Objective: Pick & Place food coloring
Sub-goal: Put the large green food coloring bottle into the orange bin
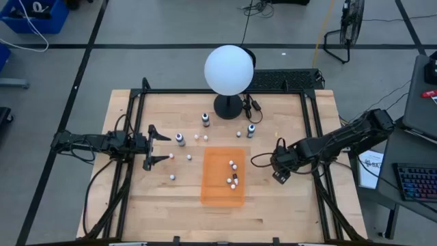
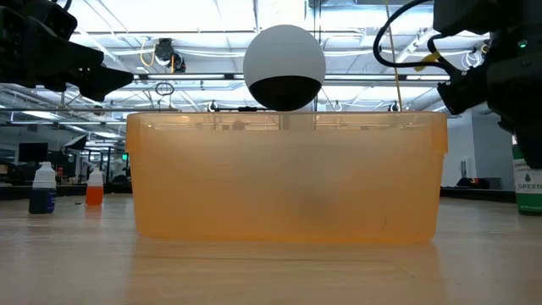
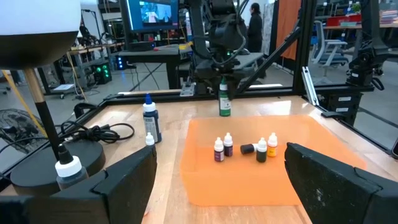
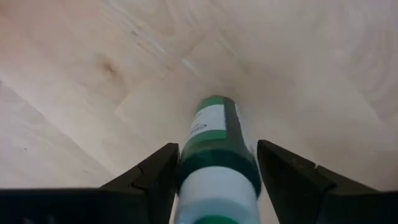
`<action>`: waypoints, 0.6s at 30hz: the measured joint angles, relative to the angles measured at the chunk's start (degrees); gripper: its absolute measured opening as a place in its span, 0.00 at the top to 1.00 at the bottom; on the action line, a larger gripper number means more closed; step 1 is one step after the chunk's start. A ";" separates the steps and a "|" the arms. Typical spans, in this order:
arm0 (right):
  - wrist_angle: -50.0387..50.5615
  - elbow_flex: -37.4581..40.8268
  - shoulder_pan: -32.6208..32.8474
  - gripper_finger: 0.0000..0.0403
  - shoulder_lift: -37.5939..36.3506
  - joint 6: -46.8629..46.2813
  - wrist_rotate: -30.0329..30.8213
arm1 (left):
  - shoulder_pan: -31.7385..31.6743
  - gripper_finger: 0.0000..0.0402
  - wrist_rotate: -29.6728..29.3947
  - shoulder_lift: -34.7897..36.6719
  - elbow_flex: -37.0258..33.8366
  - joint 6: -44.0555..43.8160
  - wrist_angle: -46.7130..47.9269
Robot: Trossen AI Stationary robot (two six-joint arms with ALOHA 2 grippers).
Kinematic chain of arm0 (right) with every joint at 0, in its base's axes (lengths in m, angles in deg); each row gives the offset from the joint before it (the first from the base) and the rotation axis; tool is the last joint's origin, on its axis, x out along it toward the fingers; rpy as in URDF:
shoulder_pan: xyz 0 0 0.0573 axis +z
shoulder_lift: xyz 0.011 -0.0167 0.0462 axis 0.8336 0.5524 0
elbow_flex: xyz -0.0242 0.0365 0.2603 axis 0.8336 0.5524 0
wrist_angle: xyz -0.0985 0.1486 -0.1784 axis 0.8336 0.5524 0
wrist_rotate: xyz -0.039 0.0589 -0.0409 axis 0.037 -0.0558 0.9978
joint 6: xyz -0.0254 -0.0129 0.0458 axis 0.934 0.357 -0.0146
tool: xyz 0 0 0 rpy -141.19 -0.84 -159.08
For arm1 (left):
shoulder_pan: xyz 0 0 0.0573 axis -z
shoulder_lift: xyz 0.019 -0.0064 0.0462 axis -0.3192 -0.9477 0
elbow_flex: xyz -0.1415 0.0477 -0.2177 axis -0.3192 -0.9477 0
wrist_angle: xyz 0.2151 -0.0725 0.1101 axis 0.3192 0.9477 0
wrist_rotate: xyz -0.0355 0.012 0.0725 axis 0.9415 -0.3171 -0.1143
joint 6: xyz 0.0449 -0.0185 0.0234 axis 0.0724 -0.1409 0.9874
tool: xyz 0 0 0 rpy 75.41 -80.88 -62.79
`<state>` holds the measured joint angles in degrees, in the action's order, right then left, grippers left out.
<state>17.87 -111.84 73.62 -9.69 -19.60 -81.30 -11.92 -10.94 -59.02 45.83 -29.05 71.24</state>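
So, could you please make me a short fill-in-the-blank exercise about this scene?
1. The right gripper is shut on a bottle whose colour is ____.
2. The left gripper stands ____, holding nothing.
3. Several small bottles lie in a tray whose colour is ____.

Missing words: green; open; orange

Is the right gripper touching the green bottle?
Touching: the right wrist view shows the right gripper pressing the green bottle from both sides.

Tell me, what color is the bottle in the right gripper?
Green, with a white cap: the bottle, clearest in the right wrist view.
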 joint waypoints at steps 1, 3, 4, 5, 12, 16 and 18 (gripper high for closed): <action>-0.03 0.01 0.02 0.51 0.00 0.02 0.64 | 0.01 0.12 0.02 -0.02 0.01 0.00 0.00; -0.34 0.01 0.11 0.54 0.00 0.16 1.13 | 0.02 0.13 0.02 -0.02 0.00 0.00 -0.08; -0.56 0.01 0.11 0.57 0.00 0.71 1.12 | 0.00 0.12 0.00 0.00 0.02 0.00 -0.04; -0.82 0.01 0.12 0.60 0.00 1.43 1.13 | 0.00 0.12 0.02 -0.02 0.00 0.00 -0.02; -8.77 -0.08 0.18 0.68 -0.16 10.10 6.05 | 0.01 0.12 0.01 -0.02 0.00 0.00 -0.08; -16.27 -3.53 0.22 0.68 -0.13 18.04 9.93 | 0.00 0.13 0.02 -0.01 0.02 0.00 -0.09; -19.06 -6.64 0.22 0.68 -0.16 22.07 12.44 | 0.01 0.12 0.01 -0.01 0.01 0.00 -0.09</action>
<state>-1.19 -118.49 73.84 -9.85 2.47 -68.86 -11.91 -10.93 -59.03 45.84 -29.05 71.16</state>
